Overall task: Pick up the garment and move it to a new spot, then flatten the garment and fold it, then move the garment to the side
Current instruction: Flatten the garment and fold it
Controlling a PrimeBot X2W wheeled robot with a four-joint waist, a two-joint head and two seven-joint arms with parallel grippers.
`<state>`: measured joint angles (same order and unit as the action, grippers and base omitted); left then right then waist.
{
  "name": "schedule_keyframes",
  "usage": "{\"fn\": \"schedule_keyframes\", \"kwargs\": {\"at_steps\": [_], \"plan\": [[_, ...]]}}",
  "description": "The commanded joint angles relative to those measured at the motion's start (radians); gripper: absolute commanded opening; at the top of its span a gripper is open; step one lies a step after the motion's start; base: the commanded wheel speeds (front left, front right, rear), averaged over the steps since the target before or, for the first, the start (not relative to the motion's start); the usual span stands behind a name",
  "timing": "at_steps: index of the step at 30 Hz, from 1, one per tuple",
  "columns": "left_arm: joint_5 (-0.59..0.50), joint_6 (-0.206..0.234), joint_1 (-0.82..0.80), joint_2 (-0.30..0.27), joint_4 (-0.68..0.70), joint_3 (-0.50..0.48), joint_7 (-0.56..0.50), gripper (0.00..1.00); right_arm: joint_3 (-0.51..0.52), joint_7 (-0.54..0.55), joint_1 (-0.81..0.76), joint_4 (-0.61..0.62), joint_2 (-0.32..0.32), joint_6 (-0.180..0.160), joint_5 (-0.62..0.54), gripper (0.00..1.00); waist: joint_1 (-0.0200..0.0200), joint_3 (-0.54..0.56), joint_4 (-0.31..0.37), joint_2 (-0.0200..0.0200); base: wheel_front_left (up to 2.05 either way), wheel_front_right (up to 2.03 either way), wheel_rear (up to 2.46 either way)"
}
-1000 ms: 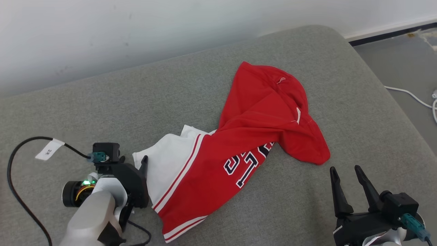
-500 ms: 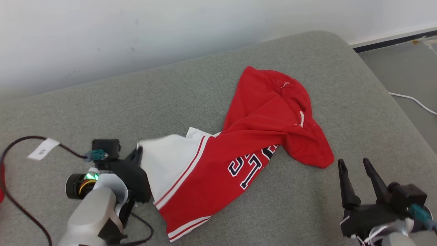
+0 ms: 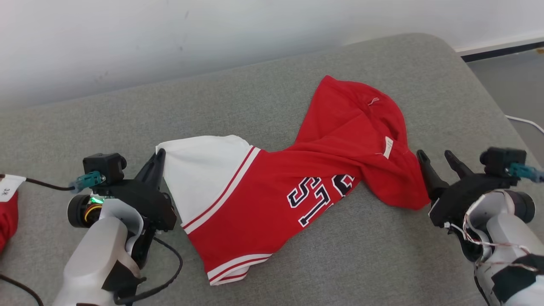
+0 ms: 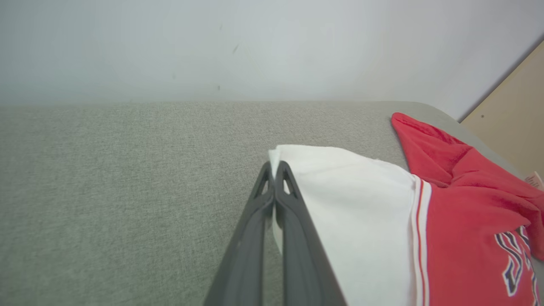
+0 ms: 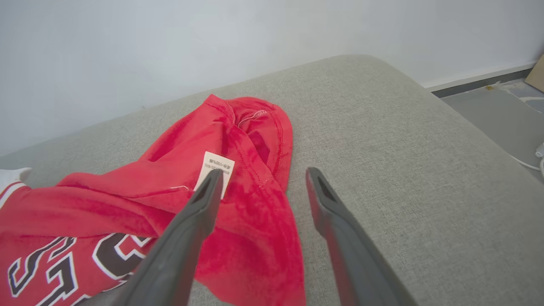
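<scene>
— What is seen at the far left?
— A bit of red cloth (image 3: 6, 221) is seen at the edge of the couch (image 3: 106, 123), and a dark cable (image 3: 46, 183) with a white tag (image 3: 8, 187) is run to the left arm.
— And the left gripper?
— The left gripper (image 3: 158, 158) is pressed closed on the white corner of the garment (image 3: 272, 199). In the left wrist view a thin fold of white fabric is pinched between the two fingers (image 4: 297, 221).
— Where is the garment laid?
— It is spread, crumpled, across the middle of the couch. The white panel is at the left, the red body with dark lettering in the middle, and a bunched red end with a small label (image 3: 387, 146) at the right.
— And the right gripper?
— The right gripper (image 3: 435, 156) is held wide apart with nothing gripped, just beside the bunched red end. In the right wrist view one finger is seen over the red fabric near the label, the other over bare couch.
— Anything further right?
— A white cord (image 3: 525, 122) is seen on the floor (image 3: 518, 76).
</scene>
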<state>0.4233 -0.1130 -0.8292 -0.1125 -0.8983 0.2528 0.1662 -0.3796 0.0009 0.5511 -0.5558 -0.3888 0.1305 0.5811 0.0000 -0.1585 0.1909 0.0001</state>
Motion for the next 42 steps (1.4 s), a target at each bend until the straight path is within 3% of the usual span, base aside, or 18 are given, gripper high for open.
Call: {"fn": "schedule_keyframes", "kwargs": {"at_steps": [1, 6, 21, 22, 26, 27, 28, 29, 38, 42], "plan": [[0.000, 0.001, 0.024, -0.008, 0.008, 0.002, -0.005, 0.00, -0.014, 0.006, 0.013, -0.016, -0.008, 0.000, 0.012, 1.00, 0.0000, -0.008, -0.009, -0.0001, 0.00, 0.00, 0.00], [0.002, 0.019, 0.059, -0.029, 0.111, 0.007, -0.038, 0.00, -0.109, 0.020, 0.122, -0.158, -0.007, 0.000, 0.075, 1.00, 0.0000, -0.027, -0.025, -0.0001, 0.00, 0.00, 0.00], [0.016, 0.062, 0.156, -0.061, 0.318, 0.018, -0.136, 0.00, -0.255, 0.012, 0.286, -0.431, 0.036, 0.000, 0.154, 0.98, 0.0000, -0.043, -0.049, -0.0001, 0.00, 0.00, 0.00], [0.016, 0.067, 0.162, -0.061, 0.328, 0.020, -0.141, 0.00, -0.264, 0.011, 0.294, -0.443, 0.037, 0.000, 0.160, 0.85, 0.0000, -0.043, -0.051, -0.0001, 0.00, 0.00, 0.00], [0.017, 0.073, 0.179, -0.063, 0.361, 0.030, -0.159, 0.00, -0.291, 0.002, 0.312, -0.485, 0.034, 0.000, 0.180, 0.67, 0.0000, -0.042, -0.060, -0.0001, 0.00, 0.00, 0.00], [0.018, 0.074, 0.184, -0.063, 0.367, 0.032, -0.163, 0.00, -0.298, -0.002, 0.317, -0.491, 0.033, 0.000, 0.185, 0.46, 0.0000, -0.042, -0.063, -0.0001, 0.00, 0.00, 0.00], [0.018, 0.075, 0.186, -0.064, 0.372, 0.034, -0.165, 0.00, -0.304, -0.004, 0.321, -0.497, 0.032, 0.000, 0.191, 0.33, 0.0000, -0.041, -0.065, -0.0001, 0.00, 0.00, 0.00], [0.019, 0.076, 0.187, -0.066, 0.378, 0.035, -0.169, 0.00, -0.311, -0.008, 0.323, -0.503, 0.032, 0.000, 0.195, 0.00, 0.0000, -0.040, -0.067, -0.0001, 0.00, 0.00, 0.00], [0.003, 0.076, 0.221, -0.100, 0.414, 0.031, -0.105, 0.00, -0.364, -0.085, 0.340, -0.527, 0.012, 0.000, 0.225, 0.00, 0.0000, 0.021, -0.070, -0.0001, 0.00, 0.00, 0.00], [0.020, 0.045, 0.210, -0.142, 0.469, 0.009, -0.038, 0.00, -0.368, -0.137, 0.370, -0.470, -0.021, 0.000, 0.276, 0.00, 0.0000, 0.082, -0.060, -0.0001, 0.00, 0.00, 0.00]]}}
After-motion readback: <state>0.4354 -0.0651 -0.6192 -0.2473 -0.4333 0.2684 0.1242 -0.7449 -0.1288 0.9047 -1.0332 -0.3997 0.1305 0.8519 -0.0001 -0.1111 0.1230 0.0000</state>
